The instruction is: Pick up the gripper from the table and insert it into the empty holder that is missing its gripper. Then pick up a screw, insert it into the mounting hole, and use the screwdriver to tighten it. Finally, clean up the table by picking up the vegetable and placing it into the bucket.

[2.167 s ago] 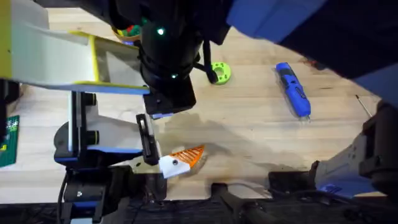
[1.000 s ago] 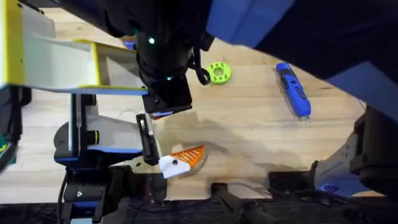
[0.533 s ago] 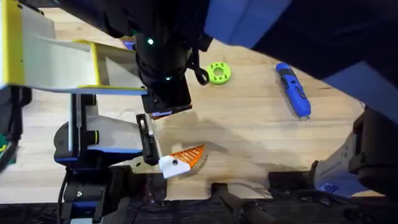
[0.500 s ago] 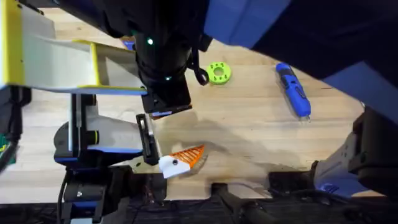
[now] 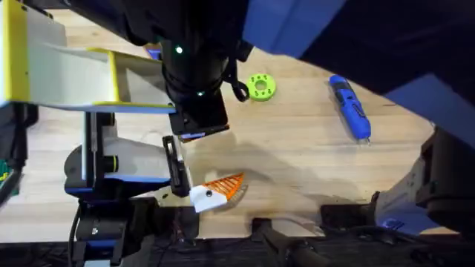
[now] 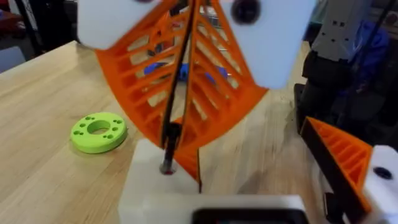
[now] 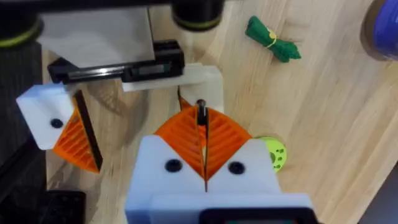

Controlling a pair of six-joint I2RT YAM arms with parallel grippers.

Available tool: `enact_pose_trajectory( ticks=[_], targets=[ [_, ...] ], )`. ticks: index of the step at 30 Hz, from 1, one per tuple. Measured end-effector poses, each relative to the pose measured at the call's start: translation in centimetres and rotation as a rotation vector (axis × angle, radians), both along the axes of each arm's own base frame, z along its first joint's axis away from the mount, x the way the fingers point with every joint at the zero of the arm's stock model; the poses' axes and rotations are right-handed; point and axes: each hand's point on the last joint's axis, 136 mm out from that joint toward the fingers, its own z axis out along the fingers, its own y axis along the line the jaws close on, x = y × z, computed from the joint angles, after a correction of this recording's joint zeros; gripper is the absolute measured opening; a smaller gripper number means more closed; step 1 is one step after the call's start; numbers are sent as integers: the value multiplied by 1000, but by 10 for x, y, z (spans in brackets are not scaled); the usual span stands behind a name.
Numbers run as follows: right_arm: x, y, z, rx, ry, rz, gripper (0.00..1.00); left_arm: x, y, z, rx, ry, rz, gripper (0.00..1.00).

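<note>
Viewing the right wrist camera, I see the right gripper (image 7: 202, 124) directly over the holder fitted with an orange pad. Its orange pads are pressed together on a thin dark screw (image 7: 201, 115). The vegetable (image 7: 272, 38) lies on the table (image 7: 323, 124) beyond the holder, well apart from it.

In the left wrist camera, the screw's tip touches the top face of the holder (image 6: 205, 199). I cannot tell whether it has entered a hole. This camera also shows the left gripper (image 6: 267, 168) spread wide with nothing held. The holder with its orange pad is one finger and an orange-tipped finger (image 6: 342, 158) is the other.

In the overhead camera, the right arm covers the holder. The screwdriver (image 5: 349, 106) lies far to the right, and a lime disc (image 5: 260, 87) lies between it and the arm.
</note>
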Motion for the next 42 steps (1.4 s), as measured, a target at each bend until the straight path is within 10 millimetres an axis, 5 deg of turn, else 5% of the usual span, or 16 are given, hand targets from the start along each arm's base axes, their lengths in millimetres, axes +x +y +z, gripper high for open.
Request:
enact_pose_trajectory(
  ticks=[42],
  targets=[
    [0, 0, -7, -22, 10, 0, 6, 0, 0, 0, 0, 0, 0, 986]
  ],
)
